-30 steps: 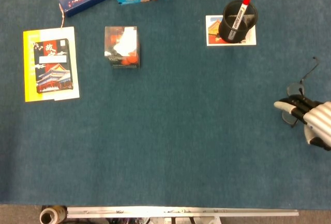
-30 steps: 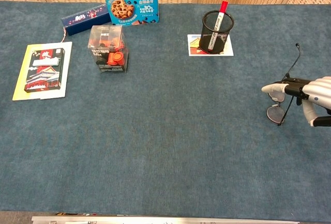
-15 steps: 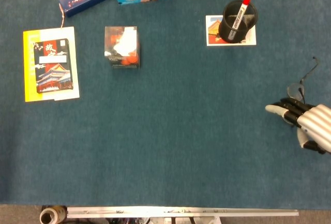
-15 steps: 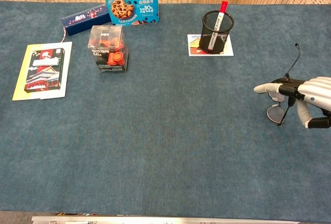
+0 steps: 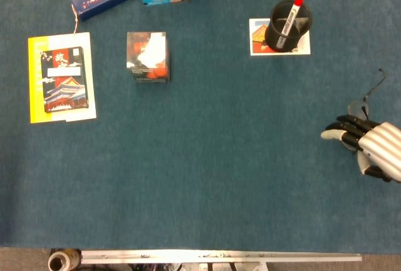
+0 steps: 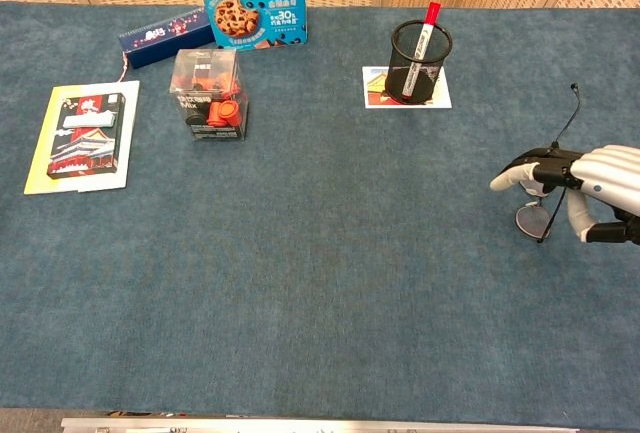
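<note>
At the three o'clock edge of the desk [image 6: 330, 283], the right hand [image 6: 590, 185] hovers over the glasses [image 6: 545, 208], fingers slightly curled and apart, holding nothing that can be seen. Compared with half a second ago its fingertips curl downward a little more, and in the head view the right hand [image 5: 368, 144] has shifted slightly toward nine o'clock; the glasses [image 5: 362, 107] lie where they were. One lens rests on the blue cloth just under the fingers, and one thin temple arm rises toward twelve o'clock.

Wide bare cloth runs from the hand toward nine o'clock and toward six o'clock. Well apart at eleven o'clock stands the mesh pen cup [image 6: 418, 61] with a red-capped marker [image 6: 427, 28], on a card [image 6: 380, 88]. Far off toward nine o'clock are the clear toy box [image 6: 208, 93], the cookie box [image 6: 252, 1], the long blue box [image 6: 165, 35] and the booklet [image 6: 82, 135].

Wrist and arm are cut off by the frame edge. Whether the fingers touch the frame cannot be told. No left hand shows in either view.
</note>
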Action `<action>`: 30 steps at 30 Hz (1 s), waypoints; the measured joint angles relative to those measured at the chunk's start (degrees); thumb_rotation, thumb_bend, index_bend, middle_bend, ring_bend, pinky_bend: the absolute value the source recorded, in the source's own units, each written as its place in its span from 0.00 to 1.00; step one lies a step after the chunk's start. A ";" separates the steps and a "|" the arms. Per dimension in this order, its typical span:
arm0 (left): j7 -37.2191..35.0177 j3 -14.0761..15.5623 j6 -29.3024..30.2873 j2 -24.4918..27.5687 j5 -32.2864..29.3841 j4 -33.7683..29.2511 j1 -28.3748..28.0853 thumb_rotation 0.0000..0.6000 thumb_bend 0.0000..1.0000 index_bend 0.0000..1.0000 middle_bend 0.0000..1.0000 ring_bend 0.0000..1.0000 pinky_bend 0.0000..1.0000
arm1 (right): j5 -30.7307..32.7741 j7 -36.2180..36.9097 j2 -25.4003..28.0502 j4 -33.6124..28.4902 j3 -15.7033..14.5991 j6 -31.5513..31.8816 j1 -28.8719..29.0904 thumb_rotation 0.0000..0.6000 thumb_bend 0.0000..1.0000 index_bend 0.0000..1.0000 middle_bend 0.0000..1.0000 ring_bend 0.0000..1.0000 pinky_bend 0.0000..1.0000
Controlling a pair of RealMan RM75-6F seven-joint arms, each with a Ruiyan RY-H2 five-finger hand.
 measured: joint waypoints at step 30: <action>0.39 0.01 -0.30 -0.07 -0.09 -0.01 -0.18 1.00 0.52 0.51 0.52 0.50 0.63 | 1.24 -0.83 -0.85 3.64 0.37 3.32 -1.21 1.00 1.00 0.23 0.21 0.12 0.30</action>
